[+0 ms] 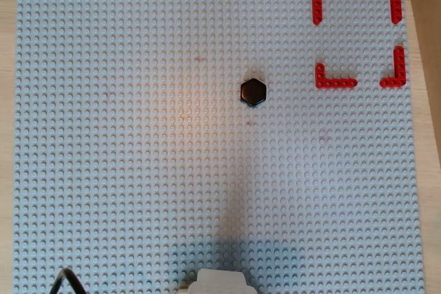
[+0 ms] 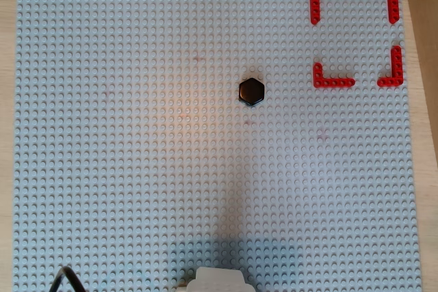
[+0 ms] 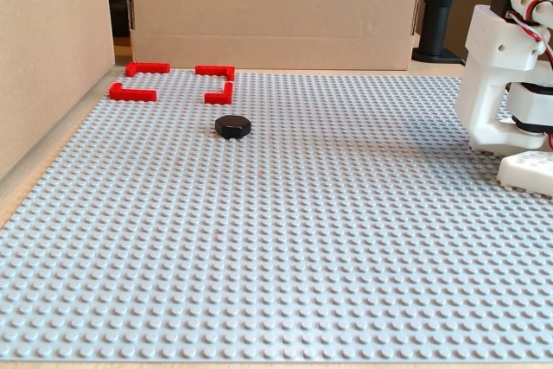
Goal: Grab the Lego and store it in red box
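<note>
— Since you have to lift it, how do you expect the small glossy black hexagonal Lego piece (image 1: 253, 91) to handle?

— You can treat it as light, rigid plastic, though that is a judgement. Its flat top shines, so it looks slippery. It is low, so you have little wall to pinch. Close on two opposite flat sides, not on the corners.

— Where is it?

— It sits flat on the grey studded plastic baseplate (image 1: 124, 170), outside the red box (image 3: 172, 80), near it but apart, off the corner piece closest to the white arm base (image 3: 505, 84). The box is four thin red L-shaped corner pieces with gaps between them, and nothing lies inside.

— And your gripper?

— You cannot tell: only the base shows, at the baseplate's edge, well apart from the Lego piece. Plain brown cardboard walls (image 3: 276, 6) stand behind the red box.
</note>
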Controlling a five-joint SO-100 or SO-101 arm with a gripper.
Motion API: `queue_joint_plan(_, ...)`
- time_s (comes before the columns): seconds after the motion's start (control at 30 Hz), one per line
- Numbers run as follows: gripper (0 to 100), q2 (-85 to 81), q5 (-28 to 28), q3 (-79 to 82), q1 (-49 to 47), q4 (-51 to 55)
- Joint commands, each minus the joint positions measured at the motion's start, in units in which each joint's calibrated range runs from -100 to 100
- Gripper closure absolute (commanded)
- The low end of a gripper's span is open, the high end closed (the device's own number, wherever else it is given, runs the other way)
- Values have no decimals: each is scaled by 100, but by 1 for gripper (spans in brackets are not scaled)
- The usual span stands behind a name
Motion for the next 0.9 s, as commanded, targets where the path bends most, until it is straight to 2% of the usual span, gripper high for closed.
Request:
queue_joint_plan(0.0, 97, -51, -33, -79, -39, 33)
queue_joint_plan(0.6, 96, 144, 14, -61, -17, -19)
queue_joint_plan(0.87, 96, 2882, 108, -270, -54, -2)
